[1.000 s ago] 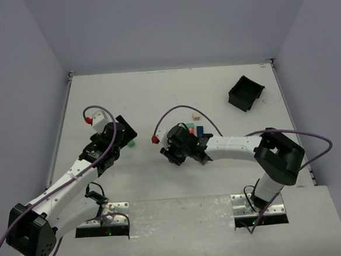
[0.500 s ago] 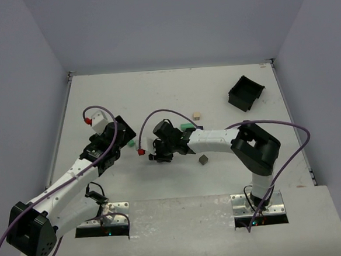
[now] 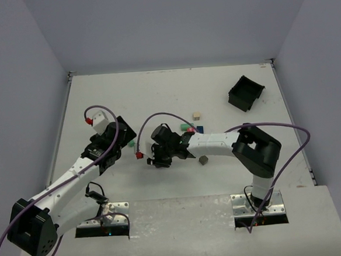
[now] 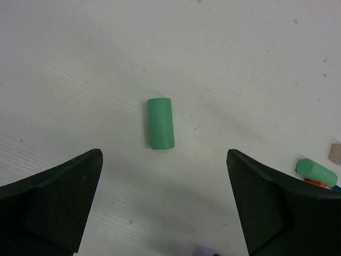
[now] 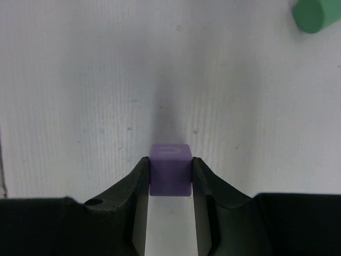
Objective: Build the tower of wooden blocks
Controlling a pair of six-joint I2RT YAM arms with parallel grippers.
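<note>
- Right gripper [image 5: 170, 178]: we log it clamped on a purple cube [image 5: 170, 169].
- Left gripper [image 4: 164, 176]: spread wide, empty, over a lying green cylinder [image 4: 160, 123].
- Tower: we judge it barely begun, with no stack visible.

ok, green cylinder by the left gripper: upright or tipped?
Tipped. The green cylinder lies on its side on the table, long flank showing, clear of the open left gripper.

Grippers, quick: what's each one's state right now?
Left gripper: open, empty; a green cylinder lies ahead of it.
Right gripper: closed on the purple cube.
</note>
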